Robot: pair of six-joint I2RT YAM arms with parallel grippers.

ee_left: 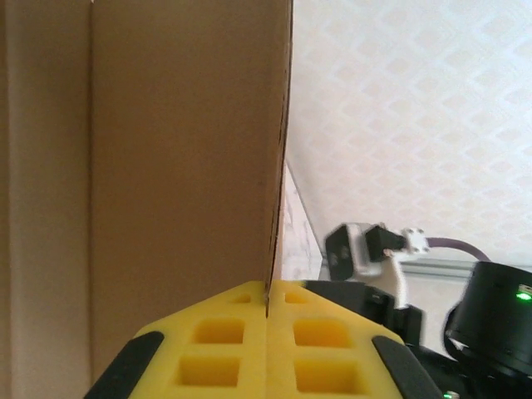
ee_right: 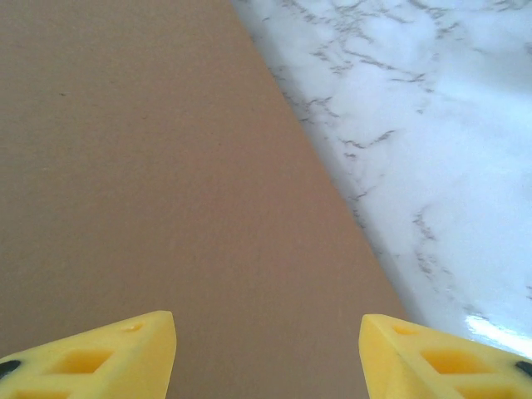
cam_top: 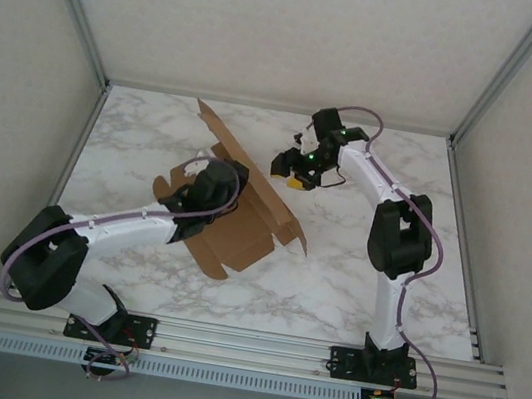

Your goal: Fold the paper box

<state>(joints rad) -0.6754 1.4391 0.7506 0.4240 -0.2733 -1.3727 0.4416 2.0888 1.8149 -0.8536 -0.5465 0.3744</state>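
Note:
The paper box is a flat brown die-cut sheet with flaps, lying aslant on the left half of the table, and one long flap rises toward the back left. My left gripper sits over its middle. In the left wrist view the left gripper is shut on the thin edge of an upright cardboard panel. My right gripper hovers just off the sheet's right edge. The right wrist view has that gripper open, with bare cardboard below and nothing between the yellow fingertips.
The marble table has free surface to the right of the sheet and along the front. Aluminium frame posts and pale walls close in the left, right and back. The right arm's wrist shows beyond the cardboard edge in the left wrist view.

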